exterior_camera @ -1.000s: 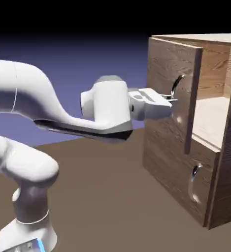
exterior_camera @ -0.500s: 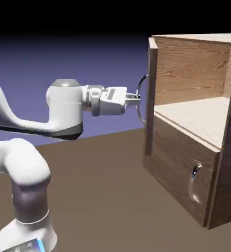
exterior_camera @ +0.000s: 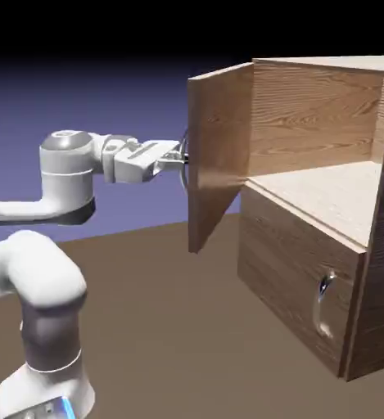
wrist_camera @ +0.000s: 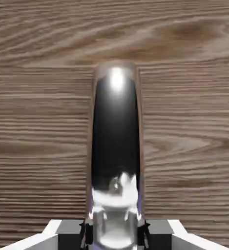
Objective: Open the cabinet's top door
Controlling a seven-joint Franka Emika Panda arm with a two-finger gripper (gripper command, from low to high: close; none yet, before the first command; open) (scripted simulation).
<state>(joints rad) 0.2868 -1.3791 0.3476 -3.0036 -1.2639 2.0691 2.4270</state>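
Two-finger grey gripper (wrist_camera: pixel 115 233): fingers (wrist_camera: pixel 67 229) closed narrow on the long curved silver handle (wrist_camera: pixel 115 146). In the hand view the handle runs up from between the fingertips as a dark, glossy bar with a bright highlight near its top.

White robot arm (exterior_camera: pixel 68 176): extends level from the exterior view's left; the gripper (exterior_camera: pixel 181 159) meets the outer face of the door, where the handle is mostly hidden behind the door's edge.

Upper wood-grain rectangular door panel, the top door (exterior_camera: pixel 217 155): swung partly open, standing out from the cabinet's front toward the arm, hinged along its far vertical edge. Inner face pale brown with fine grain; outer face, filling the hand view, darker grey-brown with horizontal grain.

Large boxy brown wood-grain cabinet (exterior_camera: pixel 367 311): stands on the brown table (exterior_camera: pixel 170 344) at the exterior view's right. Upper compartment exposed, showing a pale interior shelf (exterior_camera: pixel 326 192) and a warm brown back wall.

Lower, shorter wood-grain panel (exterior_camera: pixel 289 278): closed, carrying a small curved silver handle (exterior_camera: pixel 324 296).
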